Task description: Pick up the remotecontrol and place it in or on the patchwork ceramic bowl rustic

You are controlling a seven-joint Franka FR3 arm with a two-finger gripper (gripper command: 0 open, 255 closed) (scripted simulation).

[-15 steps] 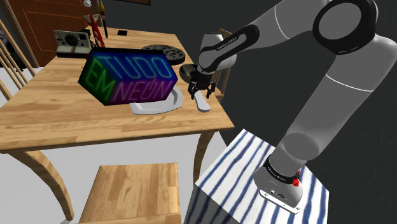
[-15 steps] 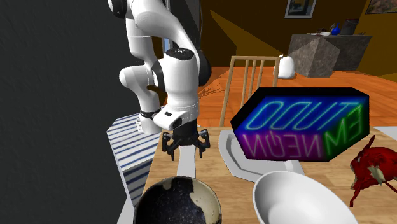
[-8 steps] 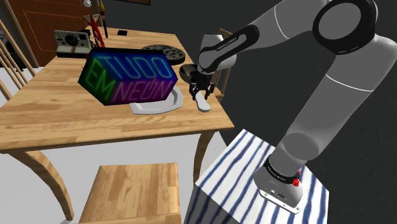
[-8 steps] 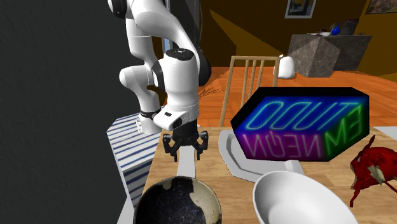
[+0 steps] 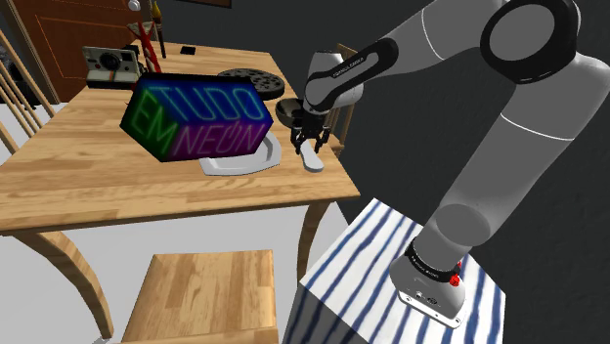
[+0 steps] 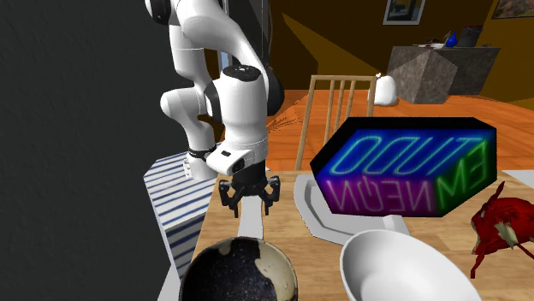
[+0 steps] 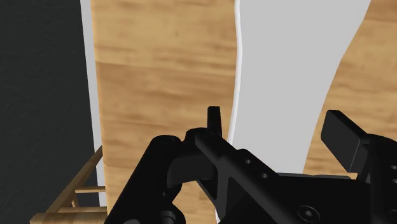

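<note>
At table edge | claw spread open | straddles white remote | remote not clasped

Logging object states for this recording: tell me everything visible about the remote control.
The remote control is drawn plain whitish grey: a long, slim, smooth slab with no buttons showing. It lies flat on the wooden table, near the edge closest to the stand and beside a grey tray. The open gripper straddles it, and the fingers are not visibly touching it.

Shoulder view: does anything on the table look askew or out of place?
The neon-lettered box rests on a pale tray, seemingly tilted and overhanging it. The white remote lies near the edge of the table. Nothing is spilled.
</note>
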